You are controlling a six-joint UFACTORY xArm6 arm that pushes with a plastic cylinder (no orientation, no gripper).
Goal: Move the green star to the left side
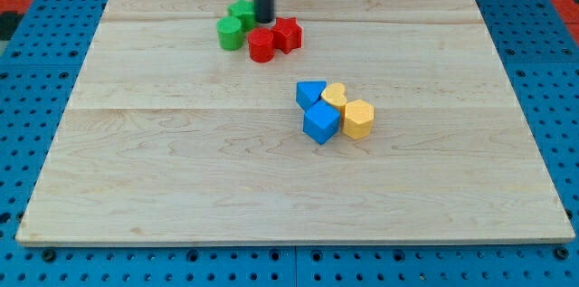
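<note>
My tip is a bare rod end with nothing to grasp, so it only pushes. It stands near the board's top edge, touching or just beside the right side of the green star, which it partly hides. A green cylinder sits against the star's lower left. Just right of the tip is a red star, and just in front of the tip a red cylinder. Well apart, mid-board, cluster a blue triangle, blue cube, yellow heart and yellow hexagon.
</note>
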